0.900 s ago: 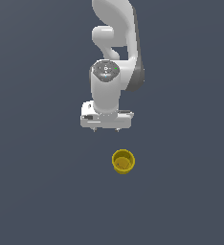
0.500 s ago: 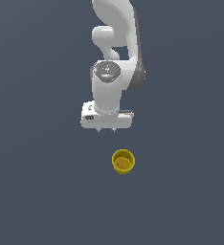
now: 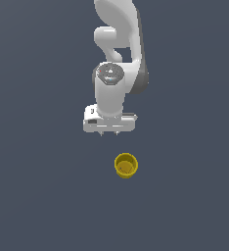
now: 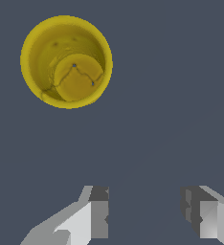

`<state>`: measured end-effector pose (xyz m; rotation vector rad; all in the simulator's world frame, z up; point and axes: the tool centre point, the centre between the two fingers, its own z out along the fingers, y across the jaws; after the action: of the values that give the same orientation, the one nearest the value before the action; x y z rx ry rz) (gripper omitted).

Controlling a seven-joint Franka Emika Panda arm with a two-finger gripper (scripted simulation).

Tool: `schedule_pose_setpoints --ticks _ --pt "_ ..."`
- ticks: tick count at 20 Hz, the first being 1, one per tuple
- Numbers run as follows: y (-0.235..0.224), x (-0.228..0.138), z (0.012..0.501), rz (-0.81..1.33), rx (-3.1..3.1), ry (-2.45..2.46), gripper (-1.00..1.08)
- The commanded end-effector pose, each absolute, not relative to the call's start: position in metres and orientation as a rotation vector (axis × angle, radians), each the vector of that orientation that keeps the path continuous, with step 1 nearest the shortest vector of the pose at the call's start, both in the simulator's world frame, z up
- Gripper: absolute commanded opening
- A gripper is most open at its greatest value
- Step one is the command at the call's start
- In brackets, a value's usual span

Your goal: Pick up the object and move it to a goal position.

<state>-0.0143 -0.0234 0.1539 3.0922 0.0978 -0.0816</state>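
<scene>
A small mustard-yellow cup (image 3: 125, 165) stands upright on the plain dark grey bench (image 3: 43, 196), mouth facing up, with nothing else touching it. In the exterior view it sits below the white Panda arm (image 3: 117, 63) in the picture and slightly toward the exterior view's right of the arm's hand, near it but clearly apart.

The wrist view looks straight down into the cup (image 4: 66, 61): its round rimmed lip, the inner wall narrowing downward, and a smaller round floor with a thin dark crease line across it. The cup's wall and rim look whole.

The claw (image 3: 109, 133) points downward above the bench, its two short fingertips just visible under the broad white hand. In the wrist view the claw (image 4: 145, 215) has its two fingers (image 4: 98, 213) spread with a wide stretch of bare grey bench showing between them, so it is open and holds nothing. The gap between the fingers looks narrower than the cup's mouth. The cup lies outside that gap, off to one side and ahead of the fingertips, not between them
</scene>
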Motion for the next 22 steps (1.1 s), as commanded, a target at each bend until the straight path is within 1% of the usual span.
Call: schedule_pose_setpoints --ticks 1,9,22 --pt "-0.022 -0.013 0.152 -0.075 3.092 0.137 0.28" --pt "-0.016 -0.007 0.144 -0.035 3.081 0.364 0.28" --pt "0.003 0.009 0.124 0.083 2.968 0.933 0.28"
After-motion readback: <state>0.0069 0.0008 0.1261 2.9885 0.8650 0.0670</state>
